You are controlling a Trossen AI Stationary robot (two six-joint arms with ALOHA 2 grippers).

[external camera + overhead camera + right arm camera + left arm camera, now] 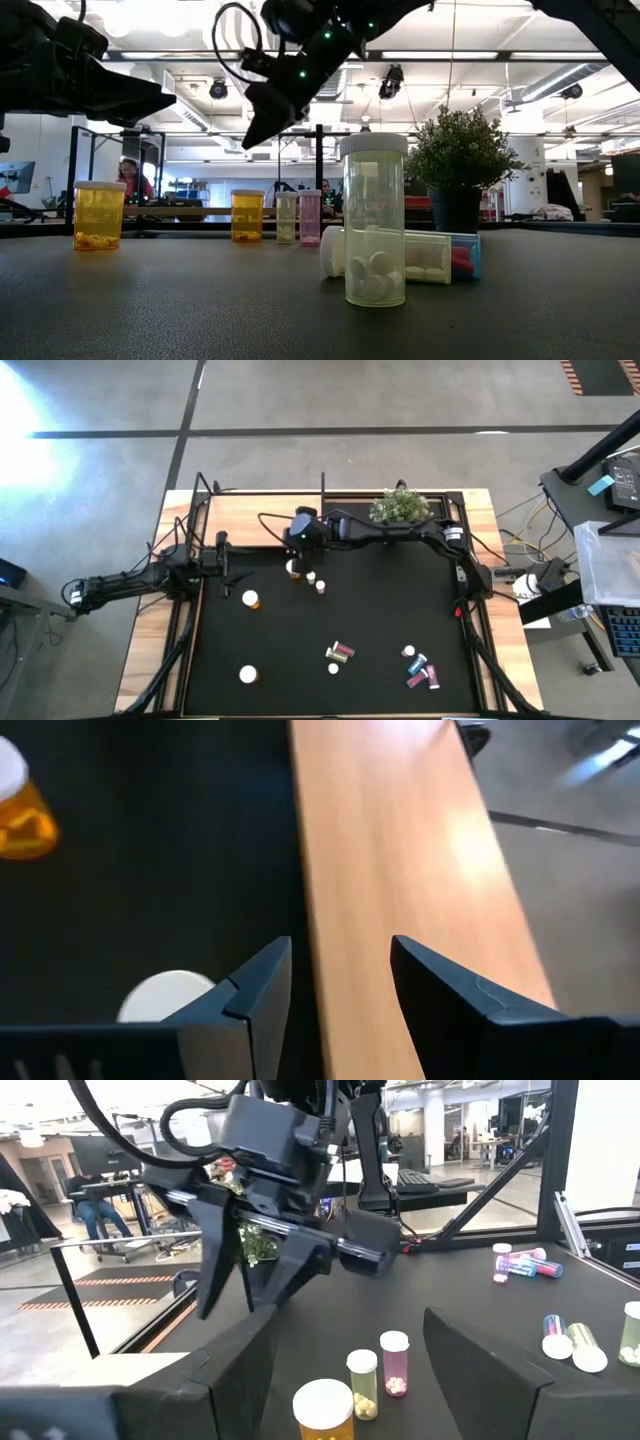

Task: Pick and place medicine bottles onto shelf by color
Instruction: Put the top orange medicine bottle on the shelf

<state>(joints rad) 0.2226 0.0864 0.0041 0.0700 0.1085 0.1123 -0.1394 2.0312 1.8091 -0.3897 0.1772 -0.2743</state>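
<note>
High view: the right gripper hangs over the back of the black mat, just in front of the light-wood shelf, its arm reaching in past the plant. Right below it stands an orange bottle, with a yellowish bottle and a pink bottle in a short diagonal row beside it, all 3 upright, caps up. Another orange bottle stands left of them, and a white-capped bottle stands alone near the front left. A blue bottle lies on its side mid-mat; more bottles lie on their sides in a cluster at the front right. The left gripper waits at the mat's left edge.

Low view: a clear bottle of white pills stands upright in front, with 2 bottles lying across behind it. No label can be read.

Left wrist view: the left fingers stand apart, empty; the right gripper's jaws are parted, holding nothing.

Right wrist view: the right fingers are apart over the shelf's edge, a white cap below.
</note>
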